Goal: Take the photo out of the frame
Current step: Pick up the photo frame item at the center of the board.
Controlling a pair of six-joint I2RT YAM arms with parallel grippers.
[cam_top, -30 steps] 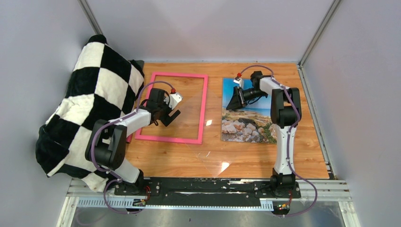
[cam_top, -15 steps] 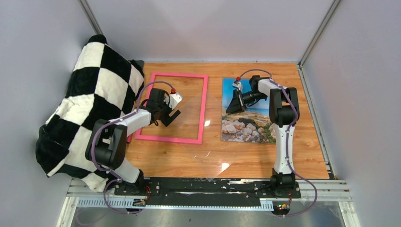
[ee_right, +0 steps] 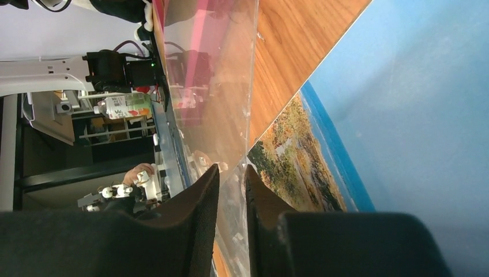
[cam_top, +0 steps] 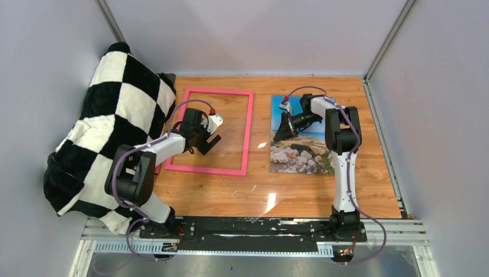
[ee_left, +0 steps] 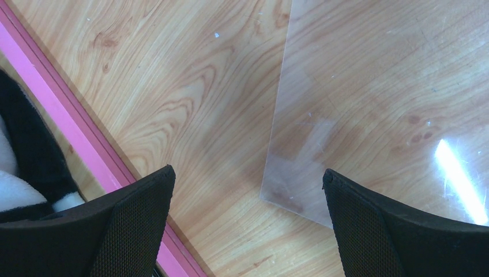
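At centre left, the left gripper (cam_top: 209, 142) is hovering with jaws wide open inside the pink frame (cam_top: 248, 130). At centre right, the right gripper (cam_top: 281, 131) is closing on the edge of a clear sheet (ee_right: 213, 115) just above the photo (cam_top: 300, 158), which is lying flat beside the frame.

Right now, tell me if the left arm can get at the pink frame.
Probably yes. The left claw hangs open above the table inside the frame, a pink rail beside one finger; the clear sheet sits on the other side.
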